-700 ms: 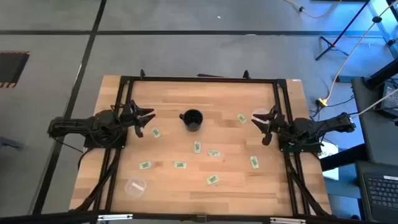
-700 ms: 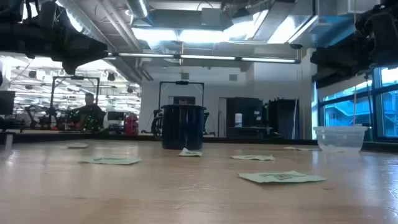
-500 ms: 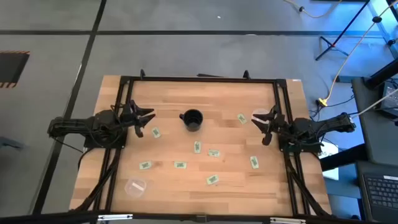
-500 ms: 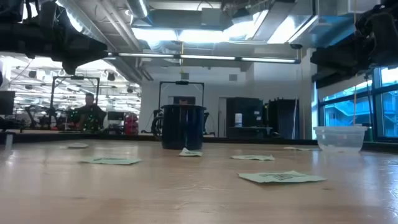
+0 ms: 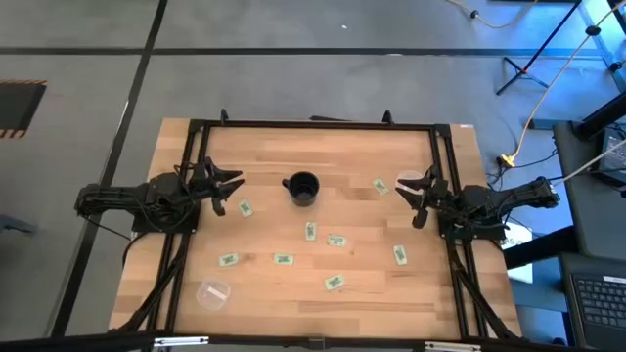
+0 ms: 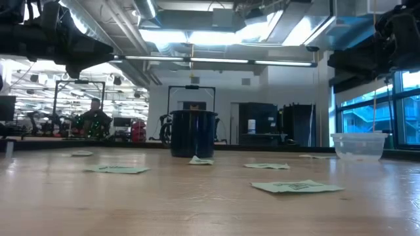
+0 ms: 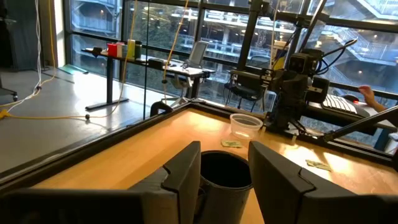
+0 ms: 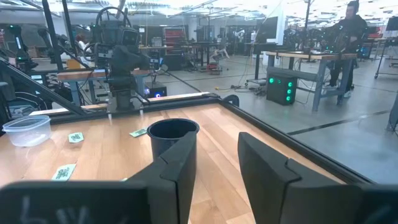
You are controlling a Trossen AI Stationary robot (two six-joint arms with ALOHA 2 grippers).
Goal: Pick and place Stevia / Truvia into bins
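Several pale green and white Stevia packets lie flat on the wooden table, among them one [image 5: 245,208] near my left gripper, one [image 5: 310,231] at the middle and one [image 5: 399,254] toward the right. One clear bin [image 5: 212,292] stands near the front left. The other bin [image 5: 408,182] stands beside my right gripper and shows in the low view too [image 6: 358,145]. My left gripper [image 5: 228,193] hovers open at the left side. My right gripper [image 5: 406,203] hovers open at the right side. Both point toward the black cup [image 5: 302,188].
The black cup [image 7: 227,177] stands at the table's far middle, between the two grippers. A black frame [image 5: 313,125] runs along the table's far edge and both sides. Bare wood lies along the near edge. People show in the room beyond the table.
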